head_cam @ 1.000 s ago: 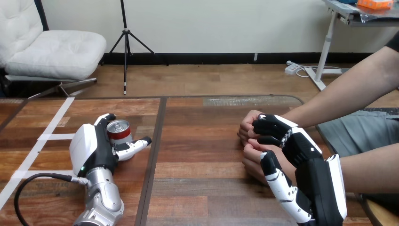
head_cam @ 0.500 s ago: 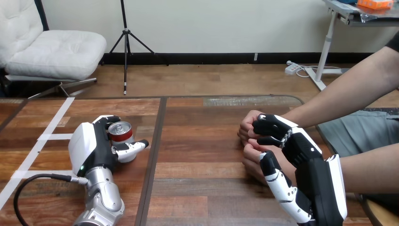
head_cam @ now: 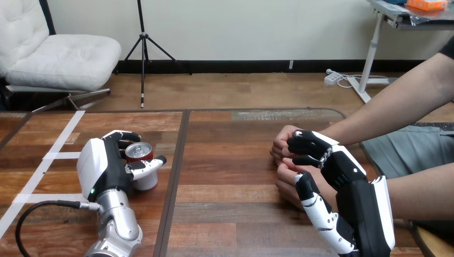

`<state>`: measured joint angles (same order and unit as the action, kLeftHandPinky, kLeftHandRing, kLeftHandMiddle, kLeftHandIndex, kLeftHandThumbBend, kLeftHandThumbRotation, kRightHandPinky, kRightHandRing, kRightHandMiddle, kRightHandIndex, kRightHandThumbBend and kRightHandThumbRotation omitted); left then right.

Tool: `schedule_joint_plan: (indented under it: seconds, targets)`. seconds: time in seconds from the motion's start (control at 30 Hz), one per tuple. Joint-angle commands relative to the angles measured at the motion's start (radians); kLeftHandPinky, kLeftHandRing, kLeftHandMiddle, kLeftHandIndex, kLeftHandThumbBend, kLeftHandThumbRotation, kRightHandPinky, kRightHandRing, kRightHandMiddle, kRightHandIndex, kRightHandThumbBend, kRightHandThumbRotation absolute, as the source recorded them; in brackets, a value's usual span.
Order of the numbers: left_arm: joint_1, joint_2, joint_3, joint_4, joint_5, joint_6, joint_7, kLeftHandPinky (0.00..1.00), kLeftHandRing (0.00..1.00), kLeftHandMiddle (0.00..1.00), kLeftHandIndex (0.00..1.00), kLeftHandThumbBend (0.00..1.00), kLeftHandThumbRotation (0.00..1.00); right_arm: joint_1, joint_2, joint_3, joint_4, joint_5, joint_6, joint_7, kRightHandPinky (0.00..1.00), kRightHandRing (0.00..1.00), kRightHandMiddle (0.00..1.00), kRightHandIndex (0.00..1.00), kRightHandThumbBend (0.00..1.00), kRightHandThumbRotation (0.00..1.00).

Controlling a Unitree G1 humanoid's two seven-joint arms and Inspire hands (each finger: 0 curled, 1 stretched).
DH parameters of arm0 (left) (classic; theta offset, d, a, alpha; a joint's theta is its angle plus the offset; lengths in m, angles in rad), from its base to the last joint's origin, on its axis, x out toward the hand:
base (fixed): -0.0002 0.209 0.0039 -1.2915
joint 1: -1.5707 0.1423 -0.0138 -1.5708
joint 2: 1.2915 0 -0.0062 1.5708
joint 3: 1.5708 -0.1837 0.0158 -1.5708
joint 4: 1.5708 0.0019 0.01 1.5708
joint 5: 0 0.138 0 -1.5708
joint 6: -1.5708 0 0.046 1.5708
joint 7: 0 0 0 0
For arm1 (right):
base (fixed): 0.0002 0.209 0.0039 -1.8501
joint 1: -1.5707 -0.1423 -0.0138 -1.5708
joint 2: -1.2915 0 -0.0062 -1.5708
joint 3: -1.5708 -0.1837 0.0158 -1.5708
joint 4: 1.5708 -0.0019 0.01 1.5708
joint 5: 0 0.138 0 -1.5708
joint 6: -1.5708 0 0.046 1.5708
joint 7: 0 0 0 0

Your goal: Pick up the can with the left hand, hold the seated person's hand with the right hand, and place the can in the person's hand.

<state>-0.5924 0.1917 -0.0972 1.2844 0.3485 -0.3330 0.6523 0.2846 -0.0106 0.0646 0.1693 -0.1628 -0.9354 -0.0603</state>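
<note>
My left hand [head_cam: 104,168] grips the drink can [head_cam: 141,160] at nine o'clock on the table [head_cam: 230,160]; I cannot tell if it is lifted. At three o'clock, my right hand [head_cam: 342,171] hovers half-curled and empty. Holding the person's hand, carrying the can and placing it remain.

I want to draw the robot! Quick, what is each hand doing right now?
Left hand: closed round the can.
Right hand: fingers half-curled in the air, holding nothing.
</note>
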Motion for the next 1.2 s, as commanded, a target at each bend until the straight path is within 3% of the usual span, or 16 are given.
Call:
schedule_joint_plan:
  seconds: [0.0,0.37,1.17]
  targets:
    - [-0.075,0.001,0.014,0.000,-0.011,-0.027,0.018,0.44,0.49,0.54,0.56,0.73,0.00,-0.005,0.011,0.001,-0.041,0.003,-0.016,-0.007,0.66,0.72,0.73,0.74,0.54,0.59]
    - [-0.072,0.002,0.003,0.000,-0.006,-0.027,0.028,0.40,0.44,0.49,0.50,0.69,0.00,-0.003,0.010,0.002,-0.041,0.005,-0.015,-0.006,0.66,0.72,0.73,0.74,0.54,0.59]
    - [-0.058,0.004,-0.001,-0.002,-0.005,-0.053,0.032,0.46,0.46,0.49,0.50,0.68,0.00,-0.007,0.009,0.006,-0.041,0.010,-0.016,-0.003,0.66,0.73,0.73,0.74,0.56,0.59]
